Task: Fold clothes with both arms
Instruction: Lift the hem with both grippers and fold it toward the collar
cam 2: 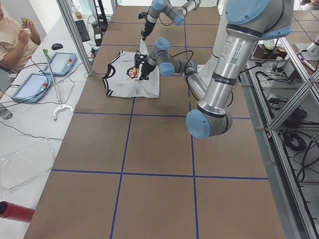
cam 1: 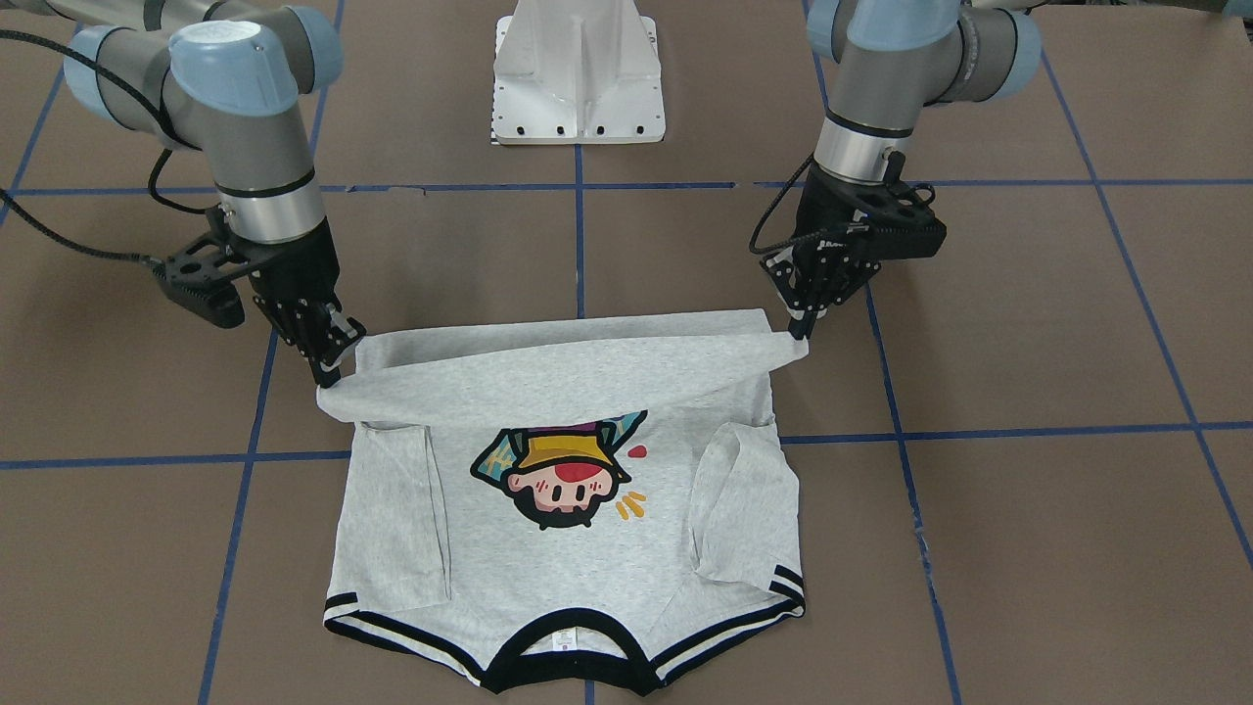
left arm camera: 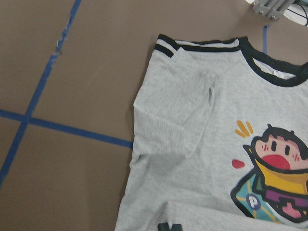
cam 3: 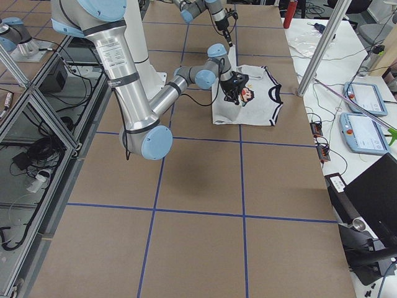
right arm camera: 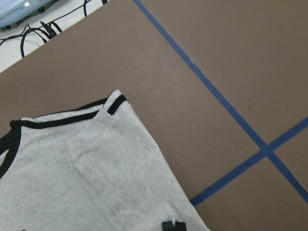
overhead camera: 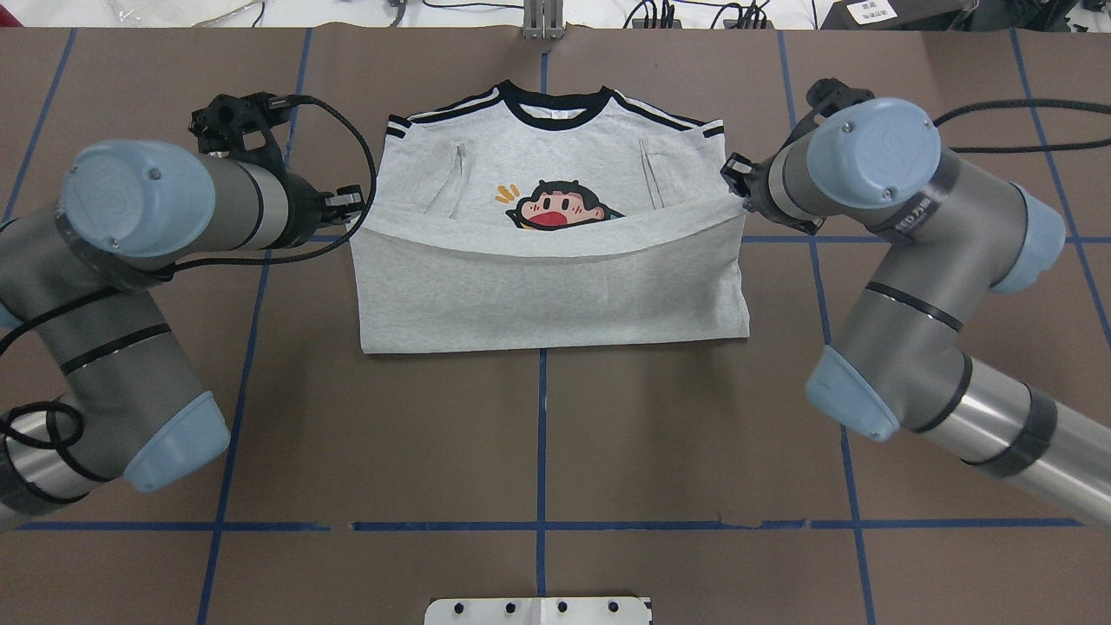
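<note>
- The black-trimmed collar (cam 1: 519,641) of a light heather-grey T-shirt (cam 1: 587,573) lay nearest the front-facing camera, flat on the brown counter (cam 1: 1028,323) marked with blue tape lines.
- The T-shirt lay face up near the middle of the counter. Its collar pointed away from the robot's white pedestal base (cam 1: 578,78).
- Both short sleeves were folded inward over the chest. Black stripes ran along the shoulder line on either side of the collar.
- The colourful cartoon child in yellow clothing (cam 1: 563,480) showed on the chest between the folded sleeves.
- The silver-grey tubular left arm (cam 1: 881,88), with light blue joint caps, reached down to one corner of the hem. The left arm's jaws were pressed together on that corner, pinching the cloth.
- The matching right arm (cam 1: 245,108) reached down to the opposite corner. The right arm's jaws were likewise closed, pinching the cloth there.
- The hem (cam 1: 548,377) hung clear of the counter between the two pinched corners. It was stretched across the width of the T-shirt and sagged slightly in the middle.
- The lower body of the T-shirt was doubled back over itself, with the fold line (overhead camera: 555,347) resting on the counter on the robot's side.
- In the overhead view the edge of the hem covered the lower part of the cartoon child. The face and the collar beyond it were exposed.
</note>
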Controlling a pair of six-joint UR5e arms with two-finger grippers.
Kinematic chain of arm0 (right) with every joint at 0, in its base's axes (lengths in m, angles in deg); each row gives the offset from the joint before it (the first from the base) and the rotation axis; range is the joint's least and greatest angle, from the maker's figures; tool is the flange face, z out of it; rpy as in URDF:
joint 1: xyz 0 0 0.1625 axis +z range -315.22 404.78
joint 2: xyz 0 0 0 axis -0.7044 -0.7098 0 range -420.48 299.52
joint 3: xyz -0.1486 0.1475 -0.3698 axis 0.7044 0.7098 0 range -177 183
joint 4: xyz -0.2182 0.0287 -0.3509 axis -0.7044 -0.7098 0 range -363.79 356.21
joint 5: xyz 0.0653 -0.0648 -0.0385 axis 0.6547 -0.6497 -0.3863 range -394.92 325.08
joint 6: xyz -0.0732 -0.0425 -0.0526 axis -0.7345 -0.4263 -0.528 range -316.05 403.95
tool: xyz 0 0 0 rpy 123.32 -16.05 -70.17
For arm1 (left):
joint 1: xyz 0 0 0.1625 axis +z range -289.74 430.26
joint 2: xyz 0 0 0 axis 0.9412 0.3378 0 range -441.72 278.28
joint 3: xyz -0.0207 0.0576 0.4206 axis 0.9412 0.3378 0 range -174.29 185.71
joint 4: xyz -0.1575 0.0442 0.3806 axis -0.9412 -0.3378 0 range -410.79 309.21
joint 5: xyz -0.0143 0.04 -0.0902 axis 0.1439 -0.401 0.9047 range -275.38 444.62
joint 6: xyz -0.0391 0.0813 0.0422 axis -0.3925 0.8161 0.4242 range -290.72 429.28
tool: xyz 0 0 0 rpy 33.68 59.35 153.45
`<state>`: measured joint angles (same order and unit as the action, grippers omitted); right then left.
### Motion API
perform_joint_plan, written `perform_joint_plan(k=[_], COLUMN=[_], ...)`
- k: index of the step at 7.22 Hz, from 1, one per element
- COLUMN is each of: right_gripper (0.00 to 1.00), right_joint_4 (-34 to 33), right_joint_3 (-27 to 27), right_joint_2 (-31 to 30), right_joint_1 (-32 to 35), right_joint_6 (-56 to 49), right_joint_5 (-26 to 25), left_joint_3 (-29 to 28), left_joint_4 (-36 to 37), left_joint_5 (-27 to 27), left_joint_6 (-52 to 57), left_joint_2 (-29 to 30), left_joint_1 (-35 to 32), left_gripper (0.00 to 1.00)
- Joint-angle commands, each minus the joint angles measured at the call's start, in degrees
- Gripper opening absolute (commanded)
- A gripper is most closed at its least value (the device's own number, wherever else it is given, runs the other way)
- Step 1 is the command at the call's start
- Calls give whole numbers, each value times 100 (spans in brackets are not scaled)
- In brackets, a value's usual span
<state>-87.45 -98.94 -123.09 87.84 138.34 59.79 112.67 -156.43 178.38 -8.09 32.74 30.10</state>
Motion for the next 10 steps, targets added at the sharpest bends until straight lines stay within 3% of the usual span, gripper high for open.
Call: perform_joint_plan(k=[1,3,5,7,8,9,10], right_gripper=[0,0,0,0,0,14,42], right_joint_4=[33,60,994,1360,1360,1360,1369], right_joint_3=[936,1786,2815,3232,3250,3277,3373], right_joint_2=[529,1088,1347,1400,1426,1427,1427], right_joint_1=[378,396,405,396,387,457,562], right_joint_6=[-611,-720,-720,-720,-711,-728,-833], right_joint_5=[-4,-4,-22,-22,-13,-13,-13], left_joint_3=[-795,-1832,-2973,-3986,-4234,-4262,-4315], left_joint_4=[-271,-761,-1823,-2704,-2890,-2909,-2909], left_joint_5=[-33,-50,-103,-262,-262,-262,-262], left_joint_6=[117,530,531,522,530,530,609], left_joint_2=[453,893,1243,1596,1658,1659,1642], left_joint_1=[-264,-536,-546,-546,-546,-555,-572], left_gripper=[0,0,0,0,13,20,41])
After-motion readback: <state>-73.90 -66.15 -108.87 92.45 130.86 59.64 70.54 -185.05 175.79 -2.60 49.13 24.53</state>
